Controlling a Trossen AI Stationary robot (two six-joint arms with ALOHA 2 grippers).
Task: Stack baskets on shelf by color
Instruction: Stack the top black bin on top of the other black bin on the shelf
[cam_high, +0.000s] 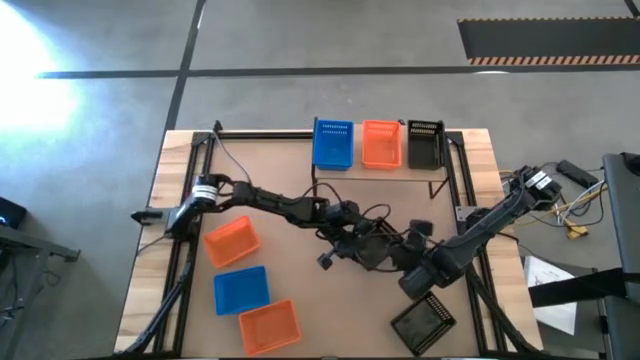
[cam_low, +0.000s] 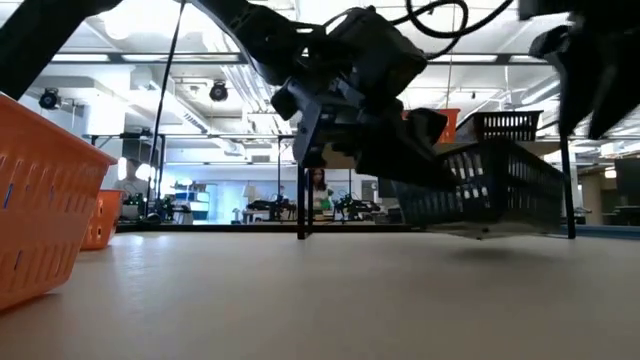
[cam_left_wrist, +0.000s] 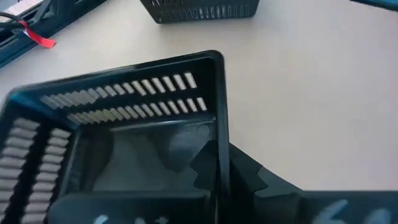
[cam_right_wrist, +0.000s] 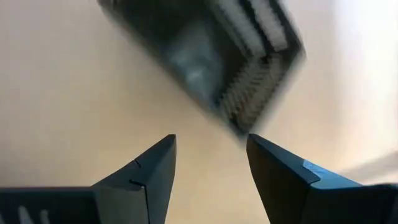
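Black basket (cam_left_wrist: 137, 143) pinched by the rim in left hand (cam_high: 372, 245), lifted tilted just above mid-bench. Right hand (cam_right_wrist: 210, 163) half open, gripping nothing, near the right edge above another black basket (cam_high: 425, 322) lying by the front right corner. Shelf (cam_high: 452, 143) along the back edge carrying blue, orange and black baskets. Two orange baskets and one blue near the front left corner.
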